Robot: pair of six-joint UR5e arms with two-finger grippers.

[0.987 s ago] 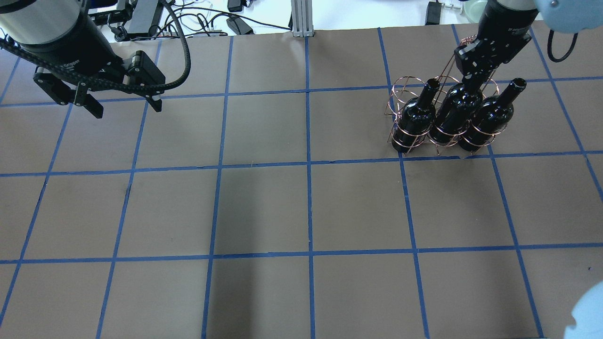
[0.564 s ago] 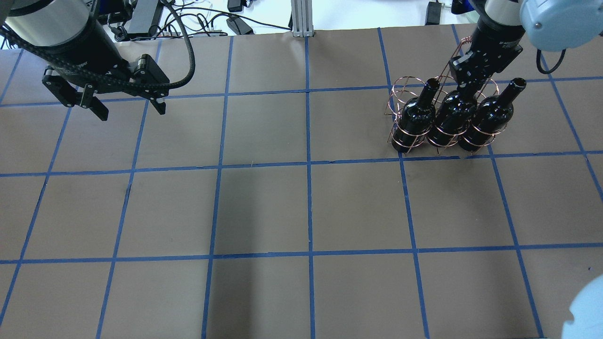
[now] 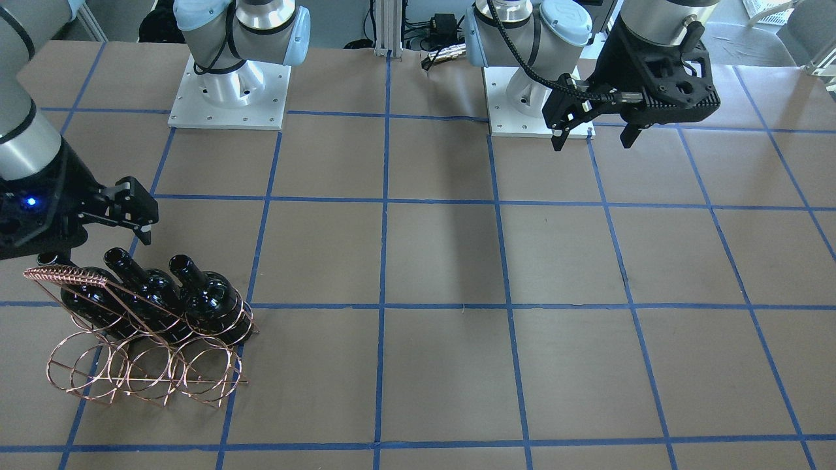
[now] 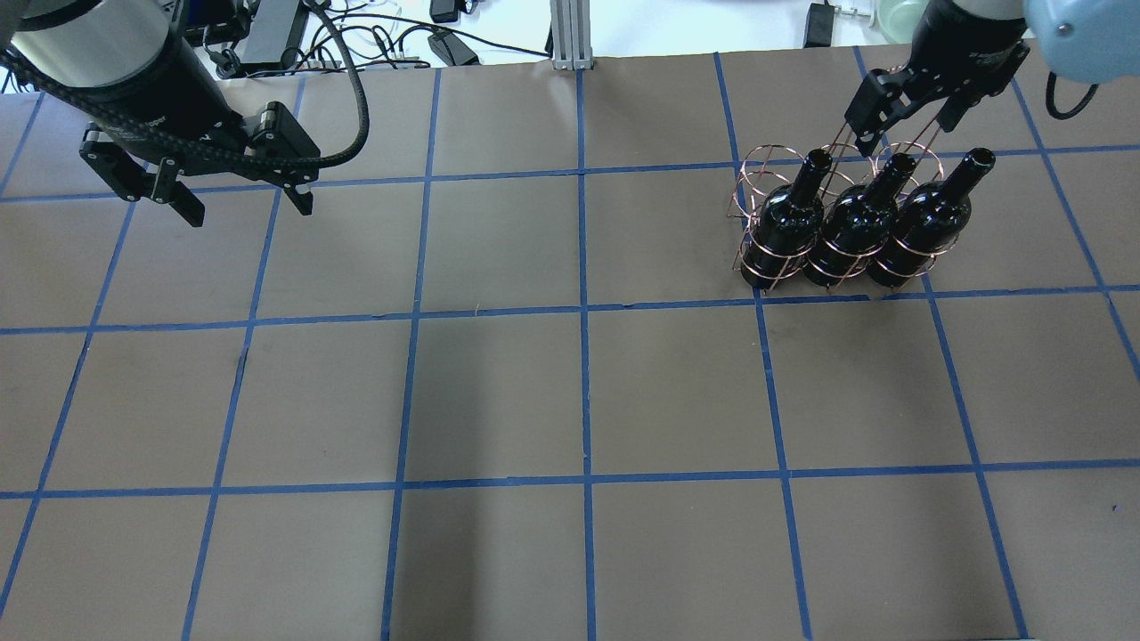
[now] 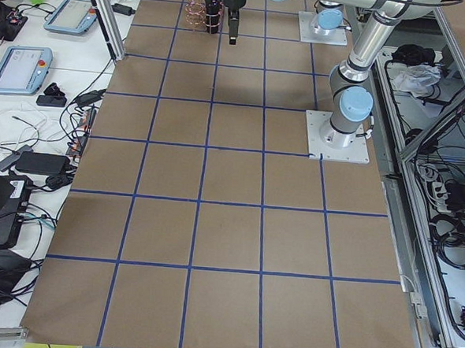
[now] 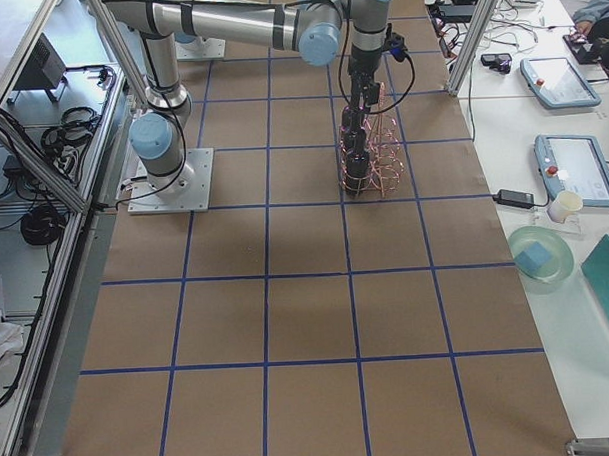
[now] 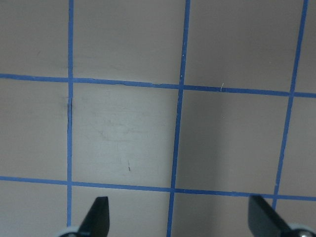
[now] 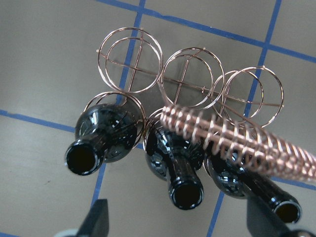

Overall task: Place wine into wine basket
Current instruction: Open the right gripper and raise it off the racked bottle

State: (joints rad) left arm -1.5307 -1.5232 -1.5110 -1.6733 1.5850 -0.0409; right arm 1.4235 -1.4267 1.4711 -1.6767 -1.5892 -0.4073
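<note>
The copper wire wine basket [image 4: 768,257] stands at the far right of the table, its braided handle [image 8: 237,140] tilted over the back row. Three near-black wine bottles stand side by side in its near row: left [image 4: 788,218], middle [image 4: 855,223], right [image 4: 926,218]. The back-row rings are empty. My right gripper [image 4: 904,125] is open just above and behind the middle bottle's neck and touches nothing. The right wrist view looks down on all three mouths, with the gripper [image 8: 180,219] open. My left gripper [image 4: 248,209] is open and empty over the far left of the table, and also shows in the front view [image 3: 592,142].
The brown table top [image 4: 579,401] has a blue tape grid. Cables and power bricks [image 4: 356,36] and an aluminium post [image 4: 570,36] lie past the far edge. The two arm bases [image 3: 228,91] [image 3: 529,98] stand on the robot's side.
My right gripper has let go of the middle bottle's neck, opened and pulled up and back; the bottle stays in the basket. My left gripper shifted slightly, then held still.
</note>
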